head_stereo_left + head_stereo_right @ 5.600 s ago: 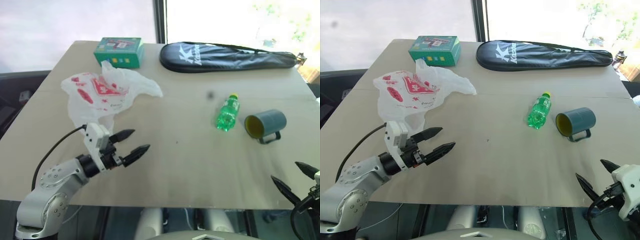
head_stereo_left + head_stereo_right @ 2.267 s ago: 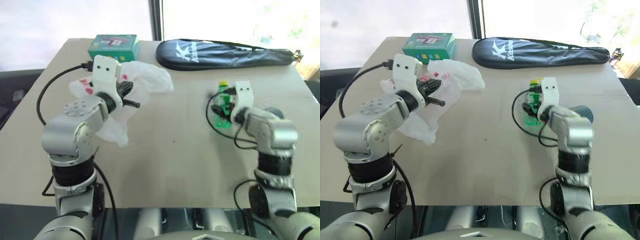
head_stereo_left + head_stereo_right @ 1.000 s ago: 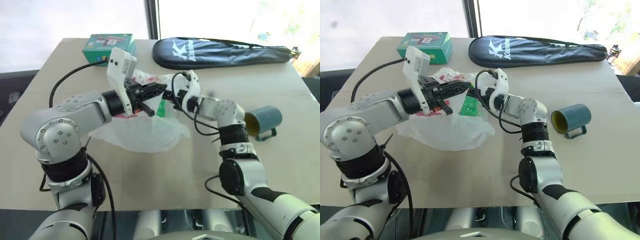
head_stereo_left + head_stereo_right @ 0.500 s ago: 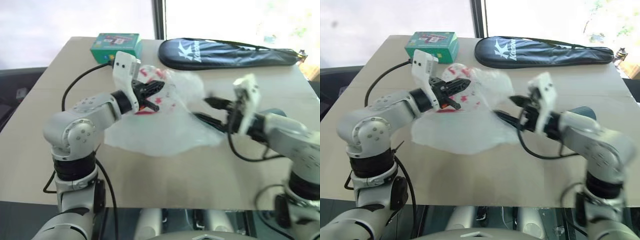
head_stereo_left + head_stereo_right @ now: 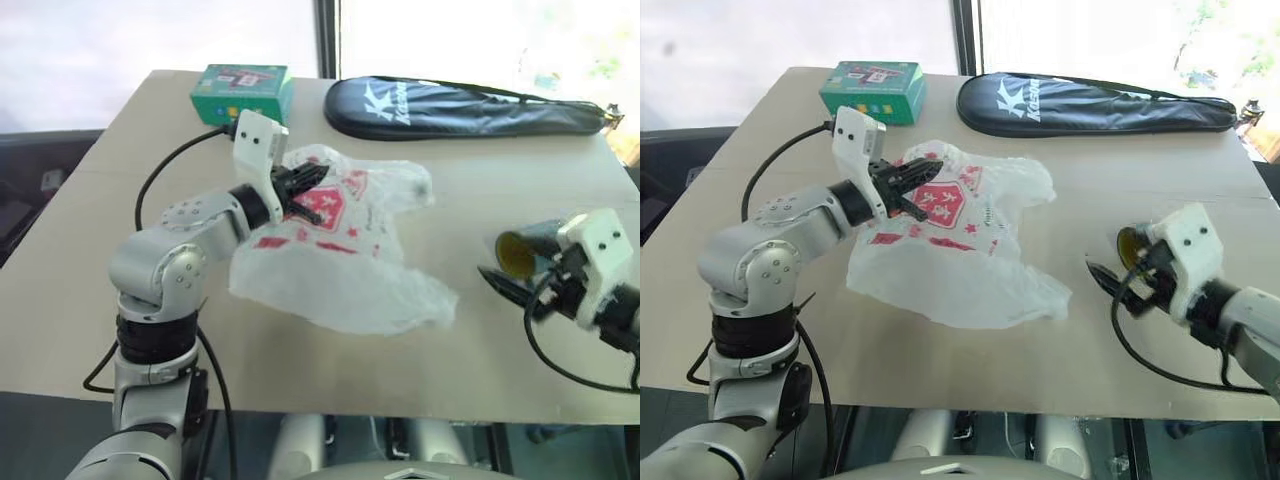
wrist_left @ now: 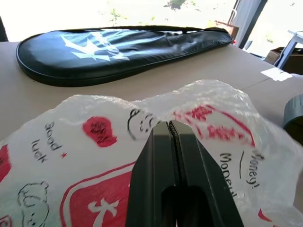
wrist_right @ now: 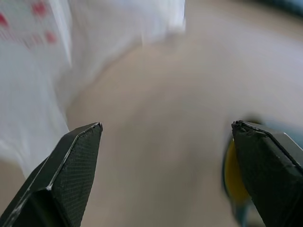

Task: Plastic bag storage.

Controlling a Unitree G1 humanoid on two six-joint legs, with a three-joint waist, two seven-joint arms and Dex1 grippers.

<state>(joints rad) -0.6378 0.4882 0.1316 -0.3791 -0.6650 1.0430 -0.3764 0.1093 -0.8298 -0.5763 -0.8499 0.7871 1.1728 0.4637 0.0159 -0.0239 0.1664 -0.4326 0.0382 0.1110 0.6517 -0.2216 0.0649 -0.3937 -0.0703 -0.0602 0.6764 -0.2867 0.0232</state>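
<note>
One tan table (image 5: 330, 370) | windows behind | left gripper (image 5: 318, 176) clamped on plastic bag (image 5: 340, 270) mid-table | right gripper (image 5: 1102, 272) spread, empty, beside bag

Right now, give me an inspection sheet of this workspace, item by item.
Surface: tan table, flat.
Job's things: plastic bag spread mid-table.
Clutter: green box, black racket cover at the far edge; blue cup on its side.
Grippers: left gripper shut on the plastic bag; right gripper open, empty.
Cables: black cable along the left arm.
Surroundings: bright windows behind.
</note>
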